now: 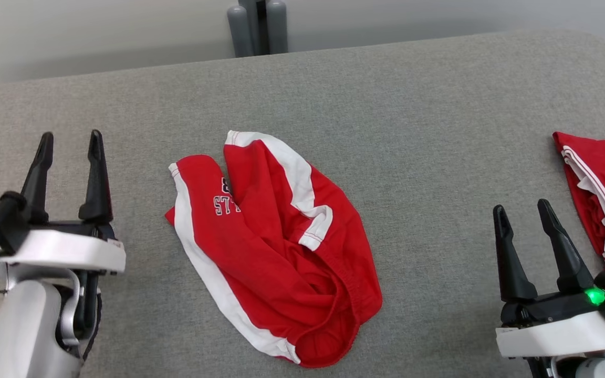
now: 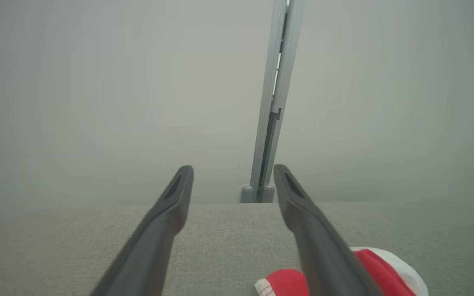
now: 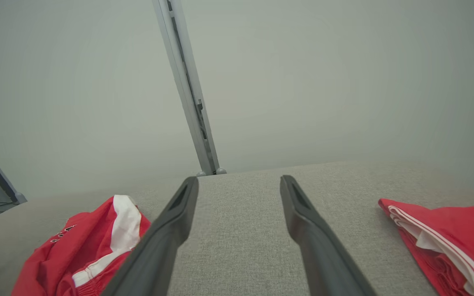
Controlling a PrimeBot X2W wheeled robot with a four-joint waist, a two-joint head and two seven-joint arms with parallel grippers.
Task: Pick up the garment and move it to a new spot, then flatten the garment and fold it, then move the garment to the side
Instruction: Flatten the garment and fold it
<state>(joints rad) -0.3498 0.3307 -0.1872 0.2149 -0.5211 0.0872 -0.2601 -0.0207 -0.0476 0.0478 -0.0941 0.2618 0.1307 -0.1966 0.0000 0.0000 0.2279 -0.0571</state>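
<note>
A pair of red shorts with white side stripes, the garment, lies crumpled in the middle of the grey padded table; its waistband points toward me. Its legs show at the bottom right of the left wrist view, and part of the bundle at the lower left of the right wrist view. My left gripper hovers left of it, open and empty, well apart from the cloth. My right gripper stands open and empty to the right of it.
A second red garment with white stripes lies folded at the table's right edge, close to my right gripper. A grey post stands behind the table's far edge. Bare grey surface surrounds the crumpled shorts.
</note>
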